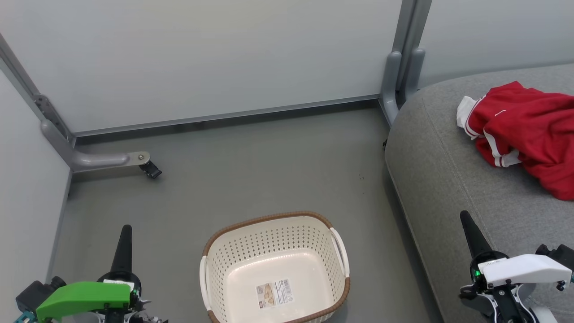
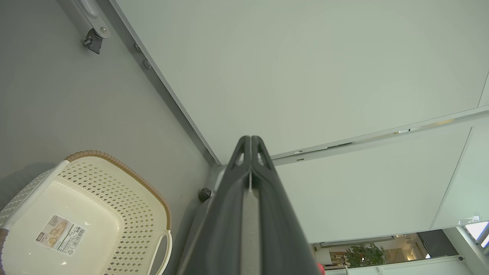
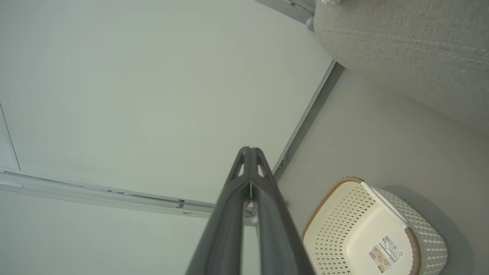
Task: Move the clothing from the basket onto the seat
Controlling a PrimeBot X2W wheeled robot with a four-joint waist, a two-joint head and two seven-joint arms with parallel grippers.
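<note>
The clothing (image 1: 524, 130) lies crumpled on the seat (image 1: 448, 179), at the right border of the head view, which cuts off part of it. It is bright red, with white stripes and a white panel at the end that points toward the wall. No gripper touches it.

The seat is a big grey cushion with a rounded edge and a stitched seam. In the right wrist view its grey fabric (image 3: 401, 42) shows in the upper corner.

The basket (image 1: 269, 237) stands upright on the grey floor (image 1: 251, 170), beside the seat but apart from it. Its cream bottom shows, with a label (image 1: 274, 293) on it. Its brown rim and perforated walls show also in the left wrist view (image 2: 126, 198) and in the right wrist view (image 3: 336, 217).

The right gripper (image 1: 464, 220) hangs over the front part of the seat, well apart from the clothing. Its fingers are pressed together with nothing between them, as its wrist view (image 3: 249, 152) shows. The left gripper (image 1: 125, 231) hangs over the floor, left of the basket. Its fingers are pressed together too and grasp nothing (image 2: 250, 143).

Pale wall panels (image 1: 202, 58) stand behind the floor, and a metal foot with a small dark wheel (image 1: 150, 169) rests at their base.
</note>
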